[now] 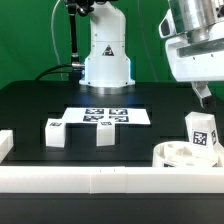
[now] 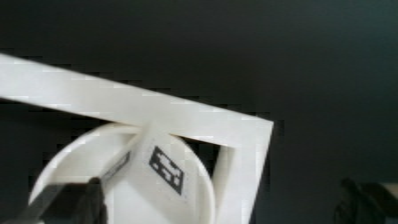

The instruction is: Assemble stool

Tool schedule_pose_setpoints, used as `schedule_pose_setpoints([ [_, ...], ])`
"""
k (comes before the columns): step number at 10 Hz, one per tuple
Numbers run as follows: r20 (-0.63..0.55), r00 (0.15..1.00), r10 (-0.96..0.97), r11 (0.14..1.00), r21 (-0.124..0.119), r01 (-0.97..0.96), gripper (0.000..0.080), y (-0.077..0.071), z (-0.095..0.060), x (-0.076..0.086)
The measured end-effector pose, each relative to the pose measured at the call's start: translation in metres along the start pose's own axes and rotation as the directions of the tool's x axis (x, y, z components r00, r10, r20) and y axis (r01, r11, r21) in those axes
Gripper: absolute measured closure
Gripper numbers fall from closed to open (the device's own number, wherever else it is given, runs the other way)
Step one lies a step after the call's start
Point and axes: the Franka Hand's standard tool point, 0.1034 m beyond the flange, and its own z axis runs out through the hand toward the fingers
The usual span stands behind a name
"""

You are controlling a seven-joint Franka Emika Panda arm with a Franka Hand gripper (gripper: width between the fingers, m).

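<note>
The seat disc (image 1: 170,156) is found at the near end of the exterior view's right, against the rail wall (image 1: 100,182). One upright leg (image 1: 202,130) is stood in it, seemingly fitted. A second leg (image 1: 55,132) and a third leg (image 1: 105,130) lie loose toward the exterior view's left, so two fittings are judged outstanding. The gripper (image 1: 203,95) is held above the upright leg, spread wide and empty.

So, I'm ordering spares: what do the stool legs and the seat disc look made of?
Legs: probably rigid white plastic, matte; flat even faces, crisp edges, no grain.
Seat disc: apparently the same white plastic, smooth, uniformly coloured; finish unclear at this resolution.
</note>
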Motion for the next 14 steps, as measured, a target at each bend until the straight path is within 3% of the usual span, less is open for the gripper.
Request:
schedule_pose_setpoints([
  [1,0.0,0.996,-0.092,0.996,-0.001,0.092,0.015,0.0003,0.0004,0.0003],
  [3,0.049,0.91,-0.411,0.907,-0.075,0.414,0.015,0.0033,-0.0027,0.0043],
  [5,0.066,0.8,-0.597,0.793,-0.105,0.6,0.015,-0.0024,-0.0072,0.0037],
  [9,0.085,0.599,-0.797,0.59,-0.104,0.8,0.015,-0.0033,-0.0073,0.0041],
  [10,0.097,0.407,-0.908,0.394,-0.125,0.91,0.015,-0.0027,-0.0065,0.0075],
  [11,0.1,0.318,-0.943,0.302,-0.143,0.942,0.015,-0.003,-0.005,0.0053],
  [13,0.14,0.041,-0.989,0.018,-0.161,0.987,0.015,-0.0021,-0.0022,0.0025],
  [14,0.154,-0.053,-0.987,-0.078,-0.156,0.985,0.015,-0.0023,-0.0009,0.0014],
])
